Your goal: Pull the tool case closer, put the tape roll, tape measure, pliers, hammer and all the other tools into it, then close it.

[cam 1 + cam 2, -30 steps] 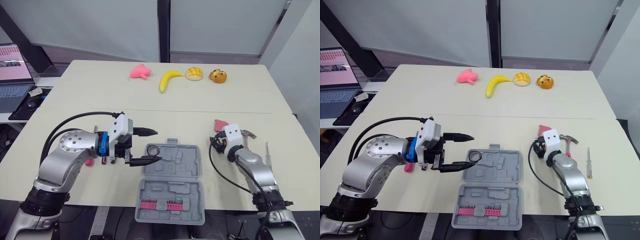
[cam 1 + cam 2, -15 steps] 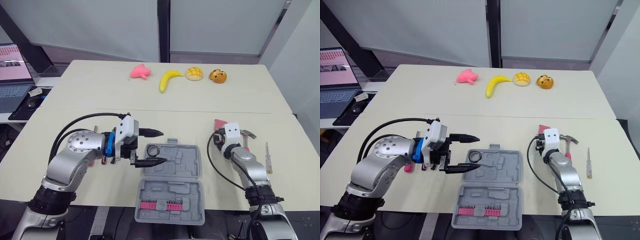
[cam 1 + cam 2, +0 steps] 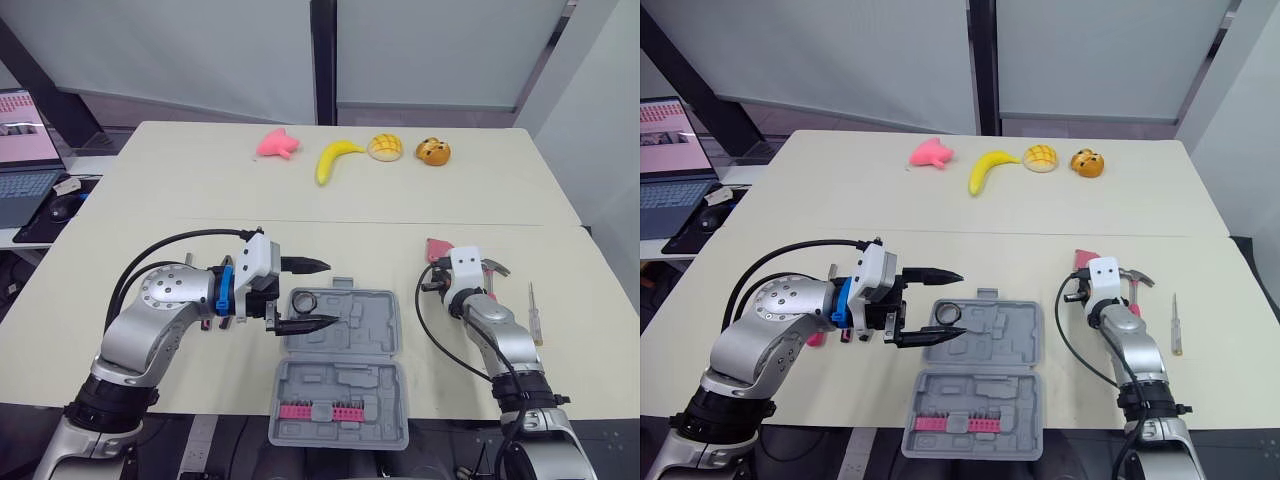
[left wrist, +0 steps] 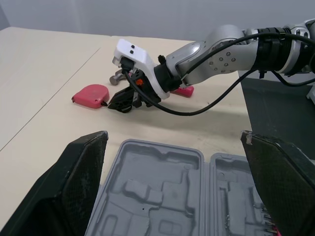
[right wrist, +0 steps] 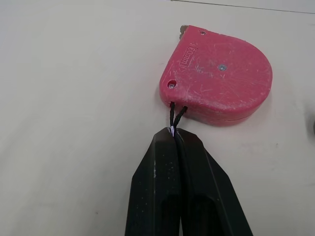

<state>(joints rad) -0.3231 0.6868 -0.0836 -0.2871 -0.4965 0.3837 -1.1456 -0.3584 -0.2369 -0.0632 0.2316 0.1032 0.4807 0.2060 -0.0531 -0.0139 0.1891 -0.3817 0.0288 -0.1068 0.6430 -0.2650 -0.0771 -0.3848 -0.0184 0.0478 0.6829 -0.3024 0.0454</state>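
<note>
Right wrist view, right end effector pinches tape measure cord, left end effector spread

Head stereo pair: high, fwd + down over table, mid-far. L/R eyes share nearly whole scene w/ slight sideways offset.

L wrist cam: low, near, looks between left gripper fingers across open tool case toward right gripper and tape measure.

R wrist cam: v. close, steeply down on tape measure.

Tape measure common to wrist + head views.
</note>
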